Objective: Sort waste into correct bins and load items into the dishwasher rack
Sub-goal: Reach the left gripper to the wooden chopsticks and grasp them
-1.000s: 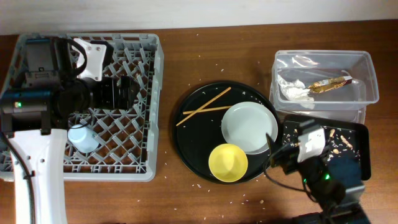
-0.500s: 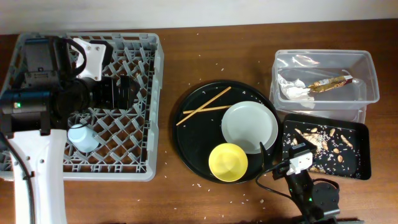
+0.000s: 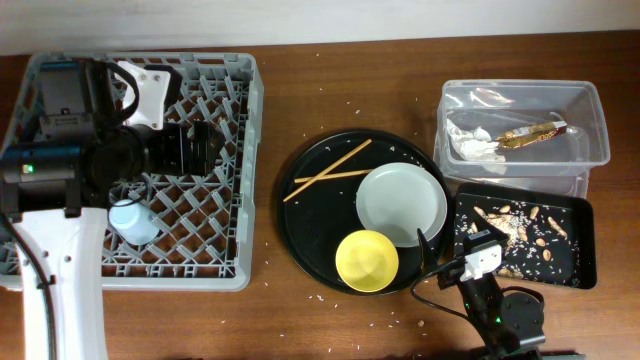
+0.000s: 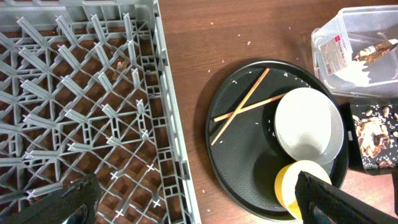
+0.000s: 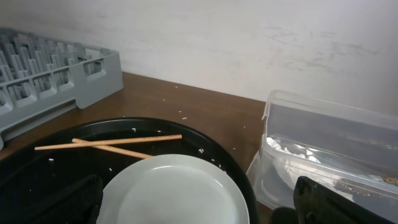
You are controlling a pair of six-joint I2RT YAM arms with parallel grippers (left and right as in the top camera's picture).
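Note:
The grey dishwasher rack stands at the left with the small blue cup in it. The pink cup is hidden. My left gripper hangs open and empty over the rack. On the round black tray lie crossed chopsticks, the grey-green plate and the yellow bowl. My right gripper is open and empty, low at the plate's near right edge. The tissue and gold wrapper lie in the clear tub.
The shallow black tray with food scraps sits in front of the tub, right of my right gripper. Crumbs are scattered over the wooden table. The tub stands close on the right in the right wrist view.
My right arm has moved straight down, then held still. The left arm has not moved.

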